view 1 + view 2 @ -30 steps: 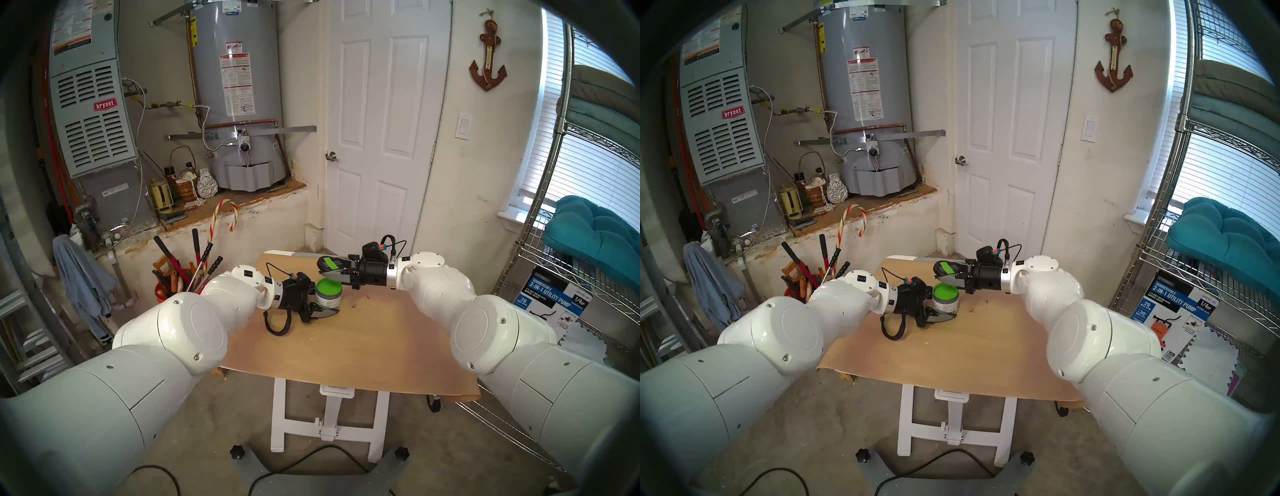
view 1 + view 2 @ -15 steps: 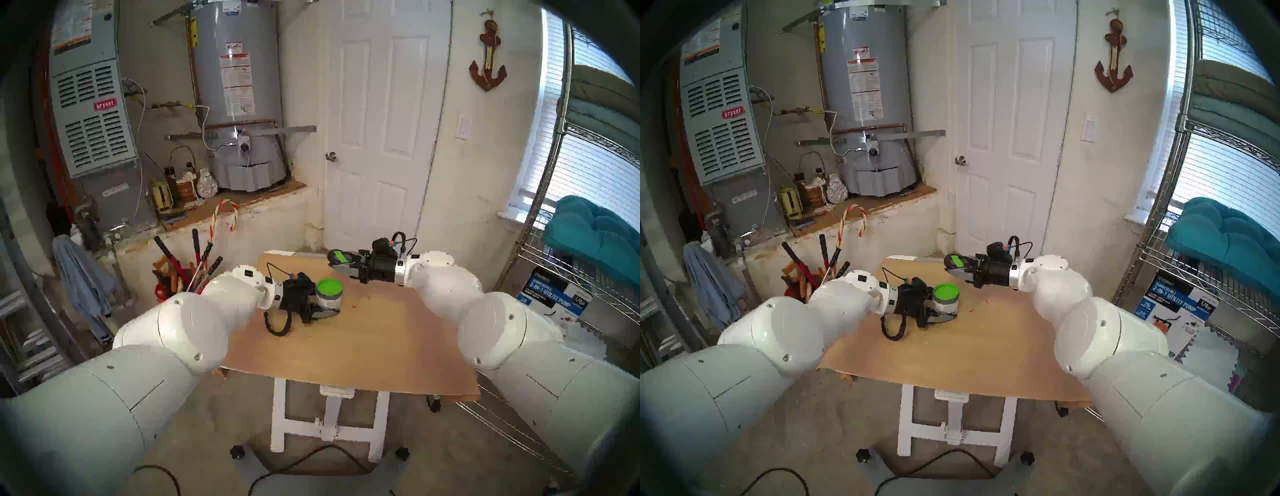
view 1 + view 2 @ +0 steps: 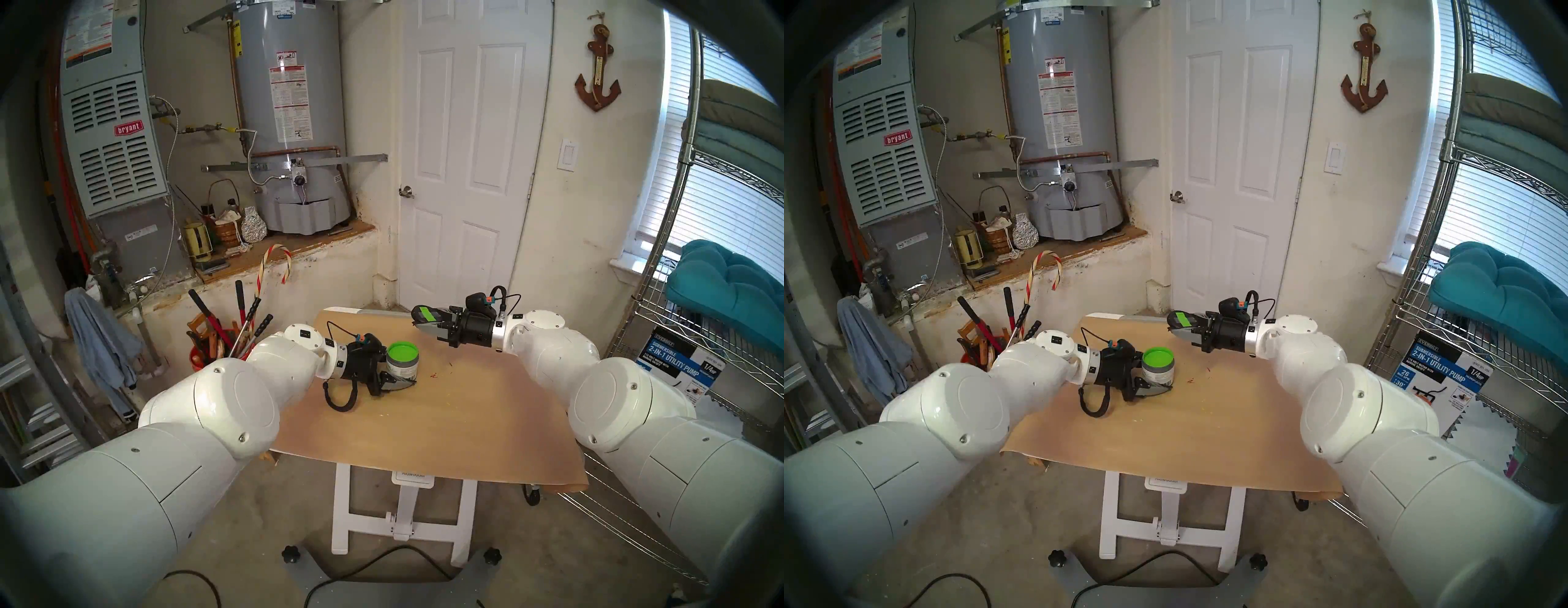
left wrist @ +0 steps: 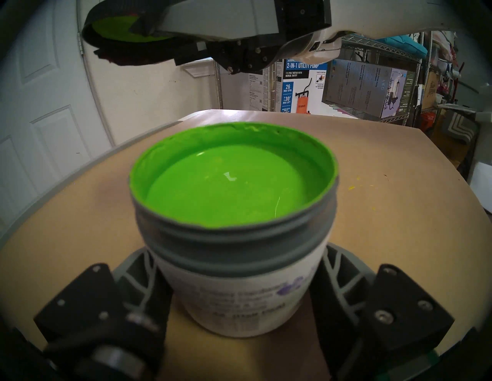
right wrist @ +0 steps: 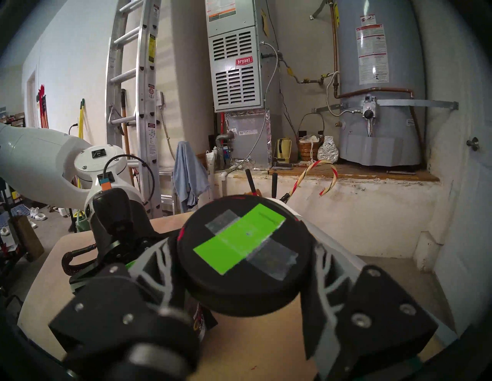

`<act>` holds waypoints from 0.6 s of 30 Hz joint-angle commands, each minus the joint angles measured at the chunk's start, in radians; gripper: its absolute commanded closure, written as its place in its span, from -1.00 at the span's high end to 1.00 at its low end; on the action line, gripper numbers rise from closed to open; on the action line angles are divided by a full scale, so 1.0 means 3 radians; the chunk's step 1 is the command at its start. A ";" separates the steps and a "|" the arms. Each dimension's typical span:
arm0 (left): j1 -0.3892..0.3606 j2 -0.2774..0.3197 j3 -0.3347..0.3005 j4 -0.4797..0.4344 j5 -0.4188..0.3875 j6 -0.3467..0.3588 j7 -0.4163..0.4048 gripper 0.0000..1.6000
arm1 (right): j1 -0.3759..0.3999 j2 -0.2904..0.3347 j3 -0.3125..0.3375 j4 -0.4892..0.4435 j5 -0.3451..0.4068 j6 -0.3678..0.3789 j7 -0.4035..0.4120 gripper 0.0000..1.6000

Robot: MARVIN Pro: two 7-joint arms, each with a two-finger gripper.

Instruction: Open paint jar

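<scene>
The paint jar point(image 3: 403, 361) stands open on the brown table top point(image 3: 445, 424), with bright green paint point(image 4: 229, 186) showing to its rim. My left gripper point(image 3: 401, 375) is shut on the jar's white-grey labelled body point(image 4: 239, 300), one finger point(image 4: 138, 287) on each side. My right gripper point(image 3: 424, 320) is shut on the black round lid point(image 5: 245, 255) with its green strip point(image 5: 239, 239). It holds the lid in the air above the table's far middle part, a little beyond the jar and slightly to its right. The lid's green underside point(image 4: 125, 29) shows in the left wrist view.
An orange bucket of long-handled tools point(image 3: 225, 335) stands left of the table. A wire shelf rack point(image 3: 721, 322) with boxes stands to the right. A white door point(image 3: 466, 170) and a water heater point(image 3: 292, 119) are behind. A black cable point(image 3: 339, 395) loops under my left wrist.
My right gripper has carried the lid away from above the jar, to the right and toward the table's far edge. The jar and my left gripper have not moved.
</scene>
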 commanded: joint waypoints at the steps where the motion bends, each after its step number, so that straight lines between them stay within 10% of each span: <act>1: 0.0020 0.0020 0.0009 0.0003 0.0011 0.0008 -0.0013 -0.04 | 0.0079 0.0000 0.0004 0.0012 0.0004 -0.0022 -0.0010 -1.00; 7: 0.0025 0.0019 0.0009 -0.0003 0.0010 0.0012 -0.0013 0.06 | 0.0072 0.0017 0.0013 0.0033 -0.0006 -0.0034 -0.0029 -1.00; 10: 0.0027 0.0018 0.0009 -0.0006 0.0009 0.0013 -0.0016 0.78 | 0.0070 0.0024 0.0016 0.0044 -0.0013 -0.0041 -0.0036 -1.00; 18: 0.0030 0.0016 0.0007 -0.0016 0.0013 0.0031 -0.0021 1.00 | 0.0074 0.0036 0.0024 0.0066 -0.0029 -0.0052 -0.0050 -1.00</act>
